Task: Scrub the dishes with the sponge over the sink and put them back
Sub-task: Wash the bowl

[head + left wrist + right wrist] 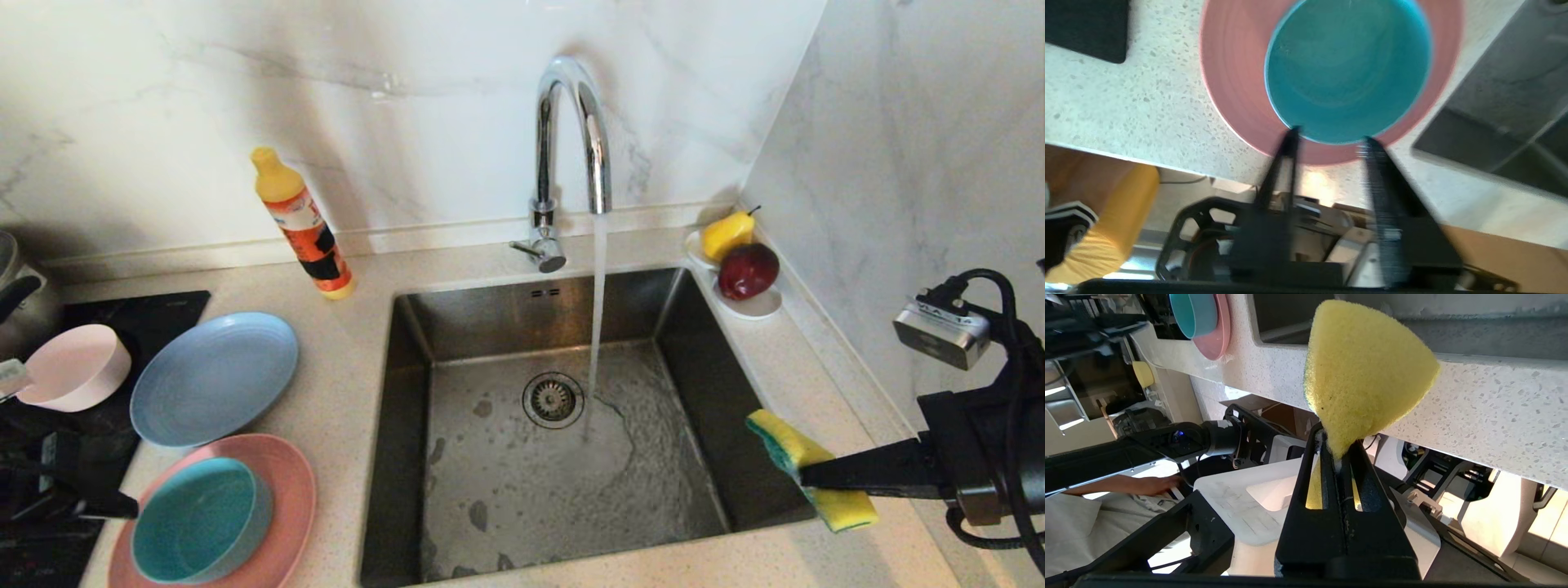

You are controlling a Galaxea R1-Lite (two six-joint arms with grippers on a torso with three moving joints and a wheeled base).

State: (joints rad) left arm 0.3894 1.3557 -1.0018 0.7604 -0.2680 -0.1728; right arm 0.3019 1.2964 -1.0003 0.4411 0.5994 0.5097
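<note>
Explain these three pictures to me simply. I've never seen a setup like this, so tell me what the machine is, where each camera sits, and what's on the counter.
This is a two-armed robot at a kitchen sink. The wide picture comes from a camera on its head; the other two come from cameras on each wrist, looking past the black fingers.

The right pincer is shut on a yellow sponge, held at the sink's right edge. The left pincer is open, empty, at the near rim of a teal bowl that sits on a salmon-pink plate.

Beside them lie a grey-blue plate and a pale pink bowl. Behind stand a soap bottle, a running faucet, and a small dish of fruit.
</note>
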